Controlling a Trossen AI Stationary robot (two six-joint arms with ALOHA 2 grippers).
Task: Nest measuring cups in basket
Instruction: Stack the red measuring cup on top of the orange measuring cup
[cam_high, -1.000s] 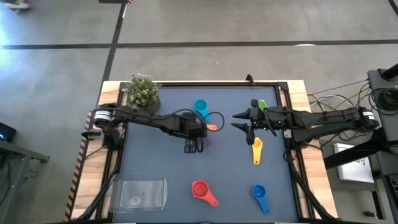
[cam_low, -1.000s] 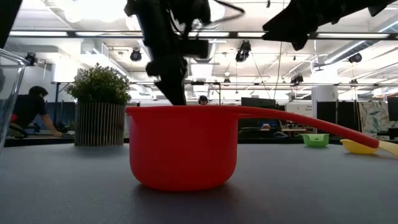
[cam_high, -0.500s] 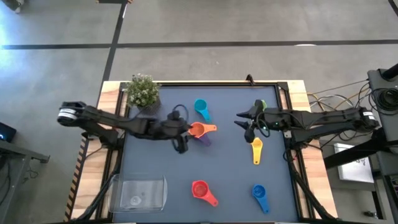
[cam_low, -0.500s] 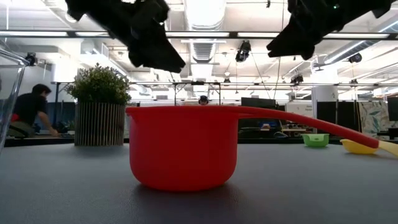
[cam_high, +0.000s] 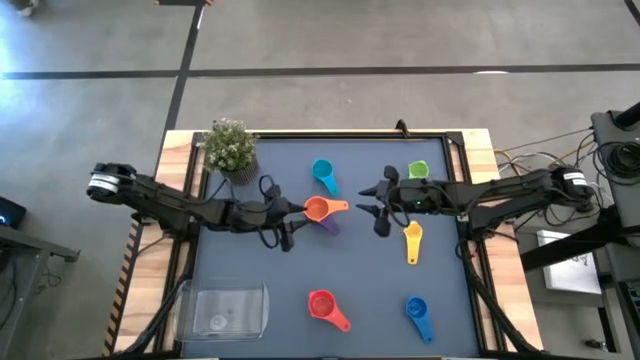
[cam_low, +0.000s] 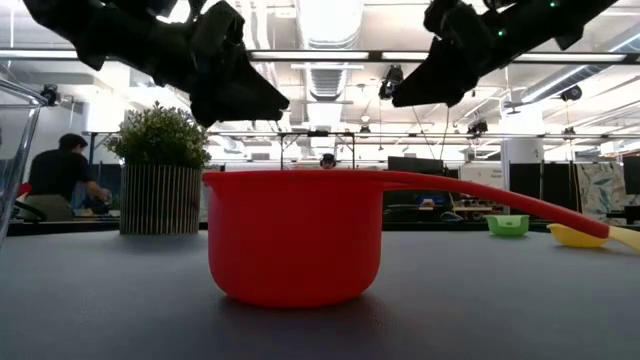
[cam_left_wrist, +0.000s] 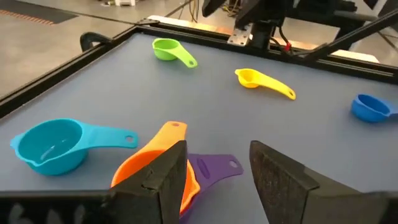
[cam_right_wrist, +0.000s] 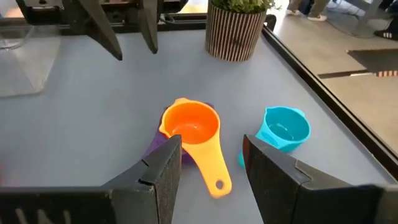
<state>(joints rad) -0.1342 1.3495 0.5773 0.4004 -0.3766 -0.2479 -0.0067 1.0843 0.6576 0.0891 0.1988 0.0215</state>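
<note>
- The worktop (cam_high: 250, 260) is seen from above as a dark grey-blue mat framed by a black rail on a pale wooden table, which stands on a grey concrete floor crossed by dark lines.
- A small potted plant (cam_high: 230, 147) in a ribbed pot is set at the far left corner of the worktop.
- The clear plastic basket (cam_high: 221, 308) is placed at the near left corner, with no cup seen in it.
- The orange measuring cup (cam_high: 319, 209) is laid near the middle of the worktop, nested on the purple measuring cup (cam_high: 328, 223), of which only part shows beneath it.
- The light blue measuring cup (cam_high: 323, 174) is found just beyond these, toward the far edge.
- The green measuring cup (cam_high: 418, 170) is set near the far right corner, with the yellow measuring cup (cam_high: 412, 240) closer to the right edge's middle.
- The red measuring cup (cam_high: 325, 308) is placed by the near edge at its middle, and the blue measuring cup (cam_high: 417, 314) to its right.
- The left gripper (cam_high: 283, 225) is held above the worktop just left of the orange cup, its jaws parted and nothing grasped.
- The right gripper (cam_high: 378, 196) is held above the worktop to the right of the orange cup, jaws parted and nothing grasped.
- In the low view a large room with ceiling strip lights is shown beyond the table, and a seated person (cam_low: 62, 180) is seen at its far left.
</note>
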